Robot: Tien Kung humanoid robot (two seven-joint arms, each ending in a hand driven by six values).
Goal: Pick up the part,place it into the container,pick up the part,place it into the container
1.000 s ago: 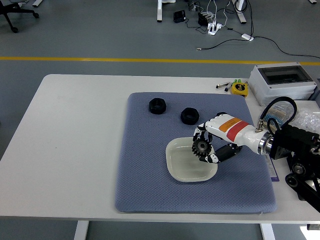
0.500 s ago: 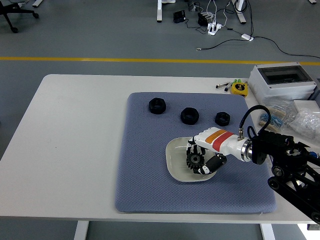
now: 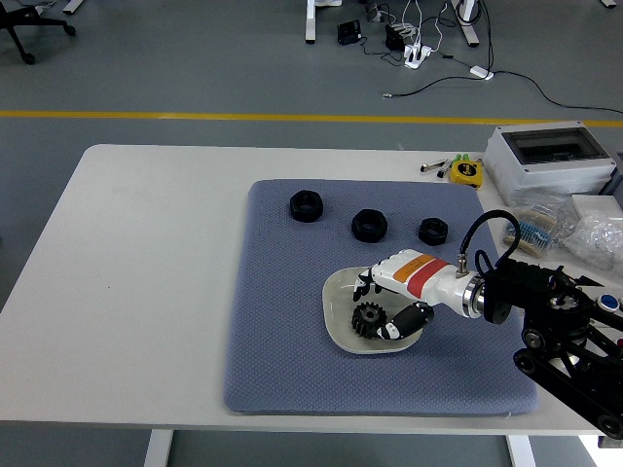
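While the right hand (image 3: 391,295) hovers low over the container (image 3: 339,313), its fingers look loosened around the gear (image 3: 368,318) rather than pinching it, with the thumb just beside the teeth on the near side and the other fingers arched above; whether any tip touches the part cannot be told. The step in hand appears to be the release, and to do it well the fingers should spread fully clear of the teeth before the hand lifts, rising straight up so no fingertip snags a tooth and drags the gear or tips the shallow dish off its place on the blue mat (image 3: 282,370). The gear lies flat inside the container, toward its middle, a small black toothed wheel with a dark bore at its centre, matte and probably metal, so it should stay put once let go. Three more black parts, ring-shaped nuts (image 3: 370,225), sit in a loose row on the mat beyond the dish, well apart from the hand, and one of them is likely next. The left hand is out of view.
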